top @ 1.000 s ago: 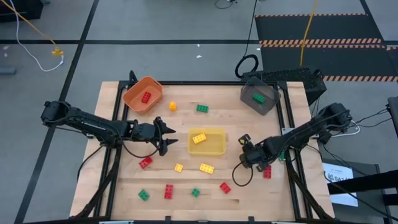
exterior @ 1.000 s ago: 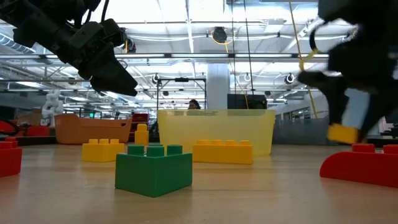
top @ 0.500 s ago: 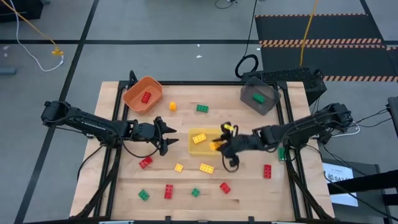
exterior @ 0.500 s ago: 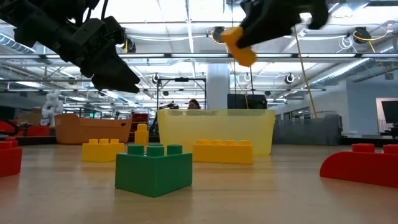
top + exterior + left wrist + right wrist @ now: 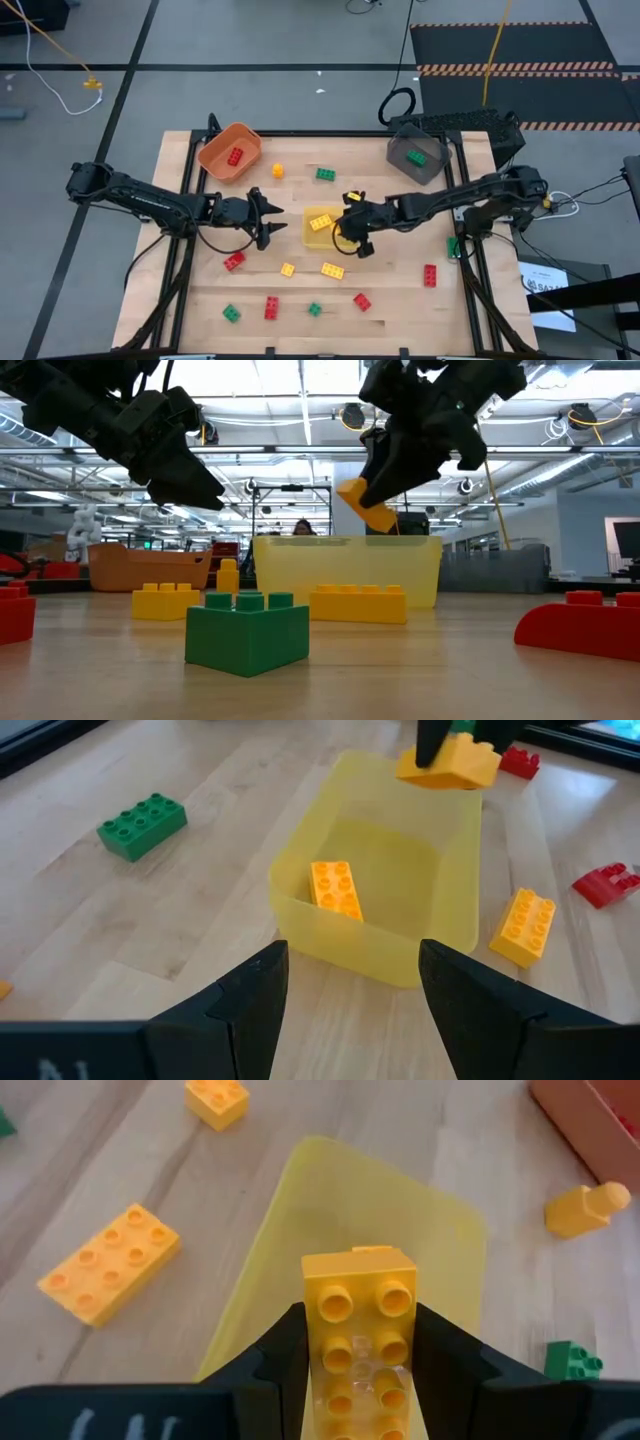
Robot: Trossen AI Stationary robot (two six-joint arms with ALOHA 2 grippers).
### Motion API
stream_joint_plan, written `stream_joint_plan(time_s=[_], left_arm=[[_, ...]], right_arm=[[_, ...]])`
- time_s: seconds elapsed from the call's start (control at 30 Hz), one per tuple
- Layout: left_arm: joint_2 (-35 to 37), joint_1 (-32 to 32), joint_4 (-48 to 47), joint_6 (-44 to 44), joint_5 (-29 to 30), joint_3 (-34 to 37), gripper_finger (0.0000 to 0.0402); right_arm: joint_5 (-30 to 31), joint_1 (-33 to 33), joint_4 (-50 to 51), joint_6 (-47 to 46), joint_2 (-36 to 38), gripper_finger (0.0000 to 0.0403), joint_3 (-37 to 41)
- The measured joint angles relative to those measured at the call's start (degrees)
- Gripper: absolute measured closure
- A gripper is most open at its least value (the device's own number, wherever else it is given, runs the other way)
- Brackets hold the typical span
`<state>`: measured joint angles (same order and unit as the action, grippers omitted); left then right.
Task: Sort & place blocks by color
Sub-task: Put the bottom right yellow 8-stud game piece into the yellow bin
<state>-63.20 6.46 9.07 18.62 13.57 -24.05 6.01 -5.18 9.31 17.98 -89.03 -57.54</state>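
My right gripper [image 5: 350, 226] is shut on a yellow studded block [image 5: 360, 1320] and hovers over the yellow bin [image 5: 322, 241], above its right part. The low view shows the block [image 5: 366, 506] just above the bin's rim [image 5: 345, 542]. One yellow block [image 5: 335, 890] lies inside the bin. My left gripper [image 5: 272, 229] hangs open just left of the bin, above the table, touching nothing. Red, yellow and green blocks lie scattered on the table, such as a yellow one [image 5: 332, 270] and a red one [image 5: 234, 261]. My right gripper pinches the yellow block between its two fingers [image 5: 285, 1355], one on each long side [image 5: 312, 1330]. The fingers reach in from the table's right, slanting downward. The block is lifted clear and hangs tilted over the yellow bin, with its free end [image 5: 352, 491] past the fingertips.
An orange bin [image 5: 230, 152] with a red block stands at the far left. A dark grey bin [image 5: 418, 158] with a green block stands at the far right. Loose blocks lie along the near side [image 5: 271, 307] and near the far edge [image 5: 325, 174].
My right gripper has risen from low over the table's right near part with the yellow block. It has carried the block toward the table's left to above the yellow bin, then sunk a little toward the rim. My left gripper has kept still.
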Motion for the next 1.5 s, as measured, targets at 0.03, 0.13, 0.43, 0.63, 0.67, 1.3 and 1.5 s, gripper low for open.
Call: stream_joint_plan(time_s=[0.03,0.13,0.43,0.63,0.67,1.3,1.5], left_arm=[[0.0,0.0,0.1,-0.1,0.0,0.0,0.0176],[0.0,0.0,0.2,-0.3,0.0,0.0,0.0176],[0.0,0.6,-0.1,0.1,0.0,0.0,0.0176],[0.0,0.7,0.0,0.2,0.0,0.0,0.0176],[0.0,0.7,-0.1,0.2,0.0,0.0,0.0176],[0.0,0.7,-0.3,2.4,0.0,0.0,0.0176],[0.0,0.7,-0.4,2.8,0.0,0.0,0.0176]], right_arm=[[0.0,0.4,-0.1,-0.7,-0.2,0.0283,0.0],[-0.1,1.4,0.4,-2.6,-1.1,0.0273,0.0],[1.2,1.8,-0.8,-7.4,-1.5,0.0164,0.0],[1.4,1.4,-0.9,-10.5,-0.7,0.0133,0.0],[1.1,1.1,-1.3,-11.2,-0.3,0.0131,0.0],[6.5,-14.6,-1.0,-29.8,-1.6,0.0149,0.0],[7.5,-15.2,-3.2,-33.4,-6.7,0.0149,0.0]])
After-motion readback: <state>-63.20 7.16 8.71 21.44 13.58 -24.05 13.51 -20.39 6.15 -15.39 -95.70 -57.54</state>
